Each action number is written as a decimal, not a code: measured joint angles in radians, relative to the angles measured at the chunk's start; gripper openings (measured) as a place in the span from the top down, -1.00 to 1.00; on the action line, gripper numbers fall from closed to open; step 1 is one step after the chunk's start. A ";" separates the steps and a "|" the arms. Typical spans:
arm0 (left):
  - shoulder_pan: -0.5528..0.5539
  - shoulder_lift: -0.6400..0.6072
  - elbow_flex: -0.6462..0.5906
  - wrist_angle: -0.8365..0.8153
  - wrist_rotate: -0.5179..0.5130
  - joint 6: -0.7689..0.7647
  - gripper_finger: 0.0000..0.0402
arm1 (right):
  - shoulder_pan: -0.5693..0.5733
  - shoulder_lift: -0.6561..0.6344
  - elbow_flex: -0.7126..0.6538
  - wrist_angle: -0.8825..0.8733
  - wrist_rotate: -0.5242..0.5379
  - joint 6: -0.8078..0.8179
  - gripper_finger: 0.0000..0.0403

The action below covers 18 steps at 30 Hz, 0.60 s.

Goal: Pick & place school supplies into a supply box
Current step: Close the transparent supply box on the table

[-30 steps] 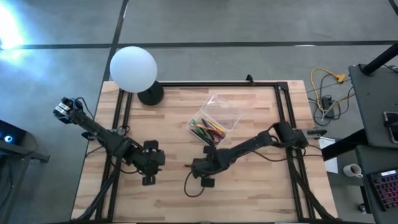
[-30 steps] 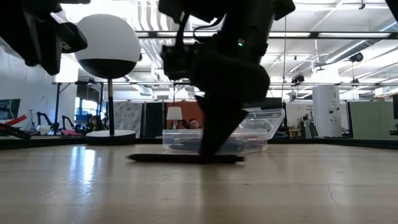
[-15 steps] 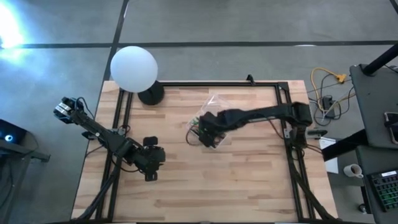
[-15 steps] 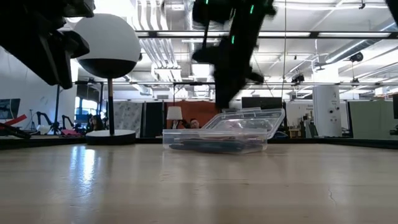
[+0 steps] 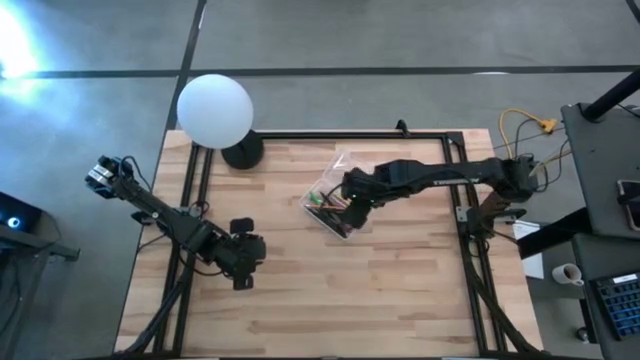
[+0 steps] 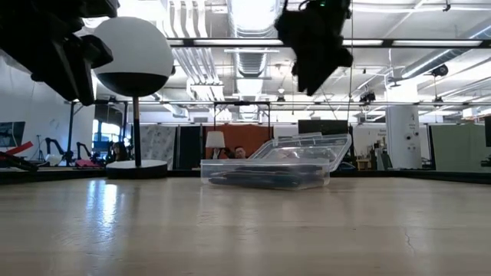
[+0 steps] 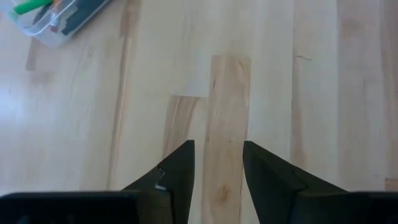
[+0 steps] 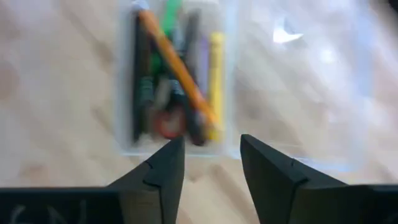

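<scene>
Hovering over the supply box (image 5: pixel 345 200), the right gripper (image 5: pixel 358 207) sits above the box's open tray, well off the bench (image 5: pixel 400 290); in the right wrist view its two dark fingers (image 8: pixel 163 167) stand apart with bare gap between them, nothing held, so jaws released. Supply box is clear plastic, lid hinged open and tilted up toward the far edge, sitting a bit toward the far edge of the bench, roughly mid-width, near the white globe lamp (image 5: pixel 214 110) that stands at the far left corner. School supplies (image 8: pixel 177 81) lie inside the tray: an orange pencil crossing diagonally, green, yellow and dark pens alongside, and something red and round near one end, too blurred to name for sure. Low view shows the box (image 6: pixel 267 170) resting flat on the bench with the right gripper (image 6: pixel 314 54) hanging above it, apart from it. Left gripper (image 5: pixel 243 262) waits over the left half of the bench toward the near edge, well apart from the box; in the left wrist view its fingers (image 7: pixel 180 171) are spread with only bare wood showing between, released, empty. No loose supplies visible on the bench surface.
</scene>
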 joint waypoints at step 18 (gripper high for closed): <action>0.308 0.179 -0.180 0.645 0.119 -0.318 0.40 | -0.568 -0.414 -0.518 0.287 0.057 0.406 0.31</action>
